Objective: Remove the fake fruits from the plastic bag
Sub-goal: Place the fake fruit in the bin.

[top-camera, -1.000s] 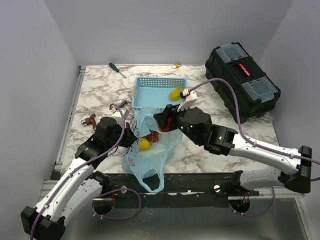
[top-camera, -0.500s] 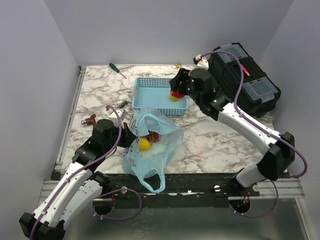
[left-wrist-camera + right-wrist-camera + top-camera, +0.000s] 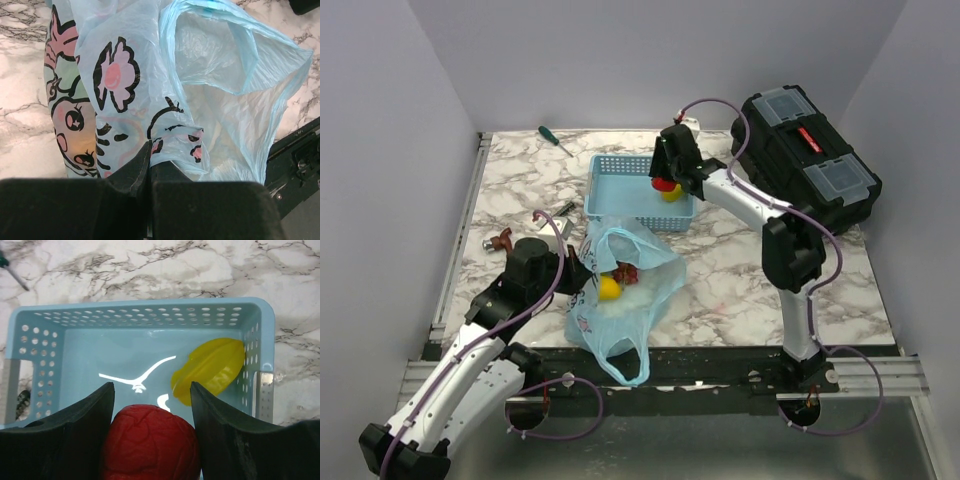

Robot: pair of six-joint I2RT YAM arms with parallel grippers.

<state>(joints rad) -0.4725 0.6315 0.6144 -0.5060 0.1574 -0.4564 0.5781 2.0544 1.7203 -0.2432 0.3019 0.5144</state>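
The light-blue plastic bag (image 3: 620, 290) with a pink cartoon print lies near the table's front edge, and a yellow fruit (image 3: 609, 288) and a red one (image 3: 626, 272) show in its mouth. My left gripper (image 3: 578, 275) is shut on the bag's left side (image 3: 165, 145). My right gripper (image 3: 667, 182) is over the light-blue mesh basket (image 3: 620, 185), shut on a wrinkled red fruit (image 3: 150, 442). A yellow ridged fruit (image 3: 210, 369) lies in the basket's right end.
A black toolbox (image 3: 805, 160) stands at the back right. A green-handled screwdriver (image 3: 554, 138) lies at the back. Small dark tools (image 3: 552, 212) and a red-brown item (image 3: 500, 241) lie left of the bag.
My right arm has swung from the bag's mouth back to the basket, carrying the red fruit, and now reaches lower over it. The left gripper keeps its hold on the bag.
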